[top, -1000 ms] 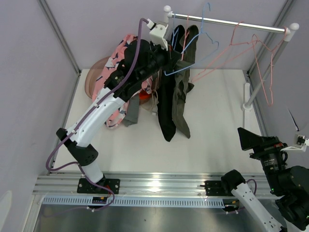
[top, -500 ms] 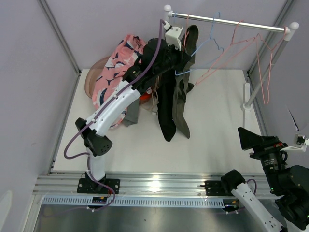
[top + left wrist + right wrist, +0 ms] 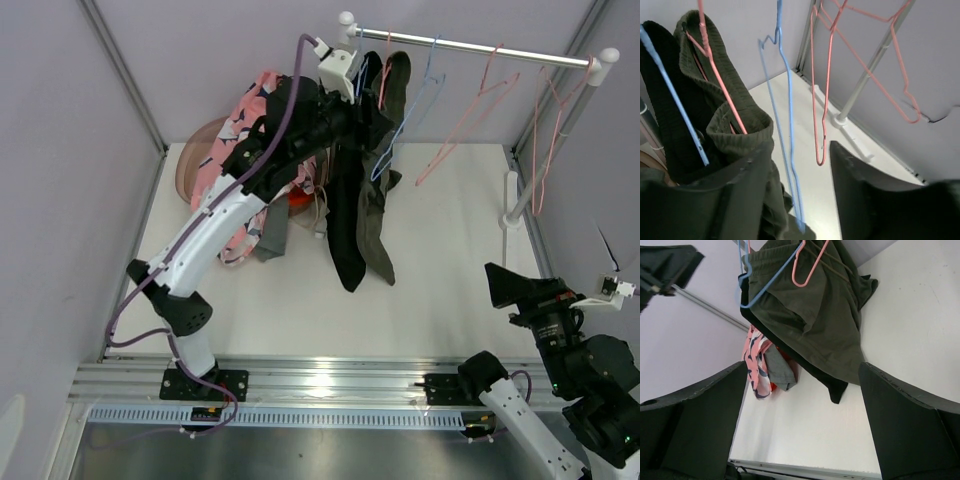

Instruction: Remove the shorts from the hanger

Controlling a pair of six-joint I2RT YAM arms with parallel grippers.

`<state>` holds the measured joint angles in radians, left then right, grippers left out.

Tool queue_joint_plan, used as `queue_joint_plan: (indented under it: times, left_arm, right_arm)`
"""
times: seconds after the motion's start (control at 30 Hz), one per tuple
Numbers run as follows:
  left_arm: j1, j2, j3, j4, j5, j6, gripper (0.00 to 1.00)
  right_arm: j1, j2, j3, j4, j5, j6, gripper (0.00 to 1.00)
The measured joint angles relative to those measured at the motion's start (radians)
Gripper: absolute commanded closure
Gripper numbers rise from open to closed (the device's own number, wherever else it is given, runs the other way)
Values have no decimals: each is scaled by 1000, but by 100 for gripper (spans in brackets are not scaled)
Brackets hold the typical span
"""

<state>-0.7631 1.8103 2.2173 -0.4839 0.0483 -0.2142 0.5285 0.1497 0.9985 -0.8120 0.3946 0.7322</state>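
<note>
Black shorts (image 3: 345, 235) and olive shorts (image 3: 376, 215) hang from hangers at the rail's left end. In the left wrist view the olive pair (image 3: 725, 100) sits on a pink hanger (image 3: 715, 75) and the black pair (image 3: 670, 130) on a blue one (image 3: 670, 95). Pink patterned shorts (image 3: 245, 120), an orange pair (image 3: 300, 198) and a grey-green pair (image 3: 272, 235) lie piled at the left. My left gripper (image 3: 385, 130) is up beside the hung shorts, open (image 3: 800, 150); an empty blue hanger (image 3: 786, 125) dangles loose between its jaws. My right gripper (image 3: 802, 405) is open and empty, low at the near right (image 3: 515, 285).
The metal rail (image 3: 480, 46) crosses the back right on a white pole with a base (image 3: 512, 215). Empty pink hangers (image 3: 465, 115) swing on it. A pinkish basin (image 3: 192, 155) lies under the pile at the left. Walls close in the left, back and right.
My left gripper was shut on the empty blue hanger up by the rail, then opened. The blue hanger now hangs free; the pink hangers have swung.
</note>
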Motion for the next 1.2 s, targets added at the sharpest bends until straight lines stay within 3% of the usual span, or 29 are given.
queue_joint_plan:
  times: [0.1, 0.4, 0.57, 0.8, 1.03, 1.2]
  left_arm:
    - [3, -47, -6, 2, -4, 7, 25]
    - [68, -80, -14, -4, -10, 5, 26]
    - [69, -223, -288, 6, -63, 5, 22]
    - [69, -577, -747, 62, -124, -10, 20]
    - [69, -795, -974, 114, -102, -54, 20]
    - [70, -847, -1059, 111, -82, -65, 21]
  right_arm:
    - [1, 0, -16, 5, -4, 0, 1]
    - [1, 68, -10, 111, -56, -20, 1]
    - [1, 433, 211, 240, -143, -100, 1]
    - [1, 973, 648, 418, -241, -238, 1]
    - [-42, 1330, 851, 472, -315, -283, 1]
    - [-75, 1471, 922, 482, -337, -285, 0]
